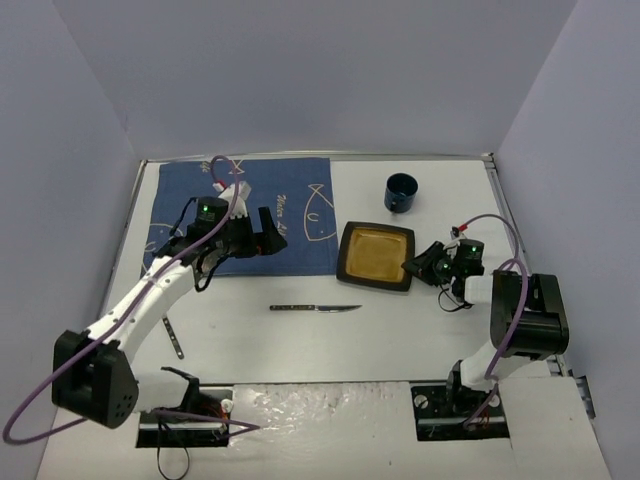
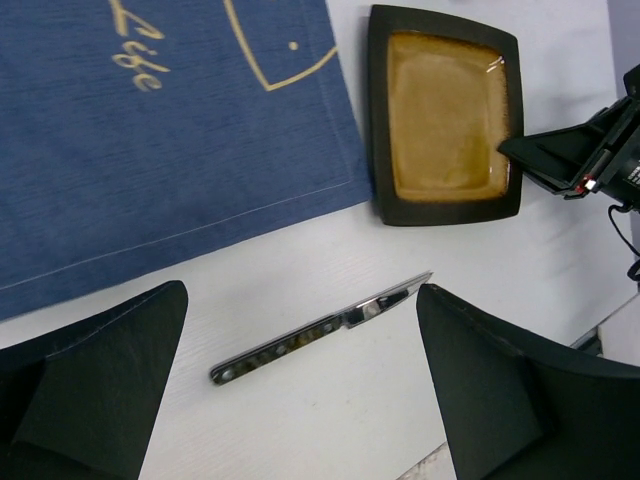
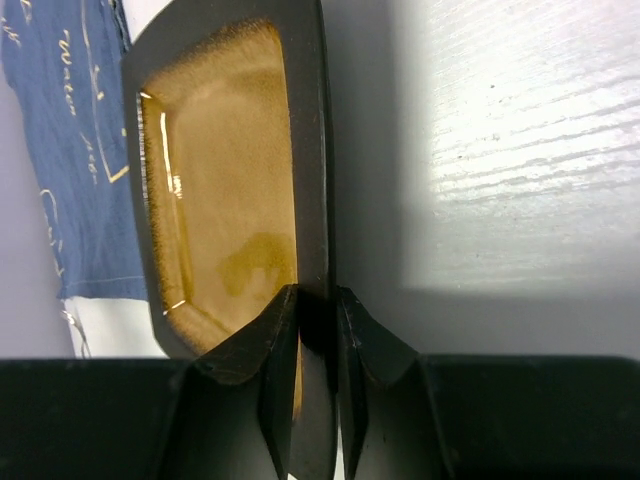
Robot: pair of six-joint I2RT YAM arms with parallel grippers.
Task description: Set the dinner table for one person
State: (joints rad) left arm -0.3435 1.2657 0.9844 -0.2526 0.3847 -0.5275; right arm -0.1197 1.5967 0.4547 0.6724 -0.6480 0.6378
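White rectangular metal-rimmed tabletop [image 1: 400, 330], grey walls around. Right gripper [image 3: 318, 330] pinches square brown dark-rimmed plate's [image 1: 376, 256] rim; left gripper [image 2: 300, 370] gapes, fingertips in view.

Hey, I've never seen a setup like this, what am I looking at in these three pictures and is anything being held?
Two robot arms are bolted to a large white tabletop. One picture looks down from above; the other two come from cameras on each arm's wrist.

On the table lie a dark blue cloth with fish drawings, a square brown plate with a dark rim, a dark blue cup, a metal knife and another thin utensil.

The right hand pinches the plate's rim. The left hand hangs open above the cloth, holding nothing.
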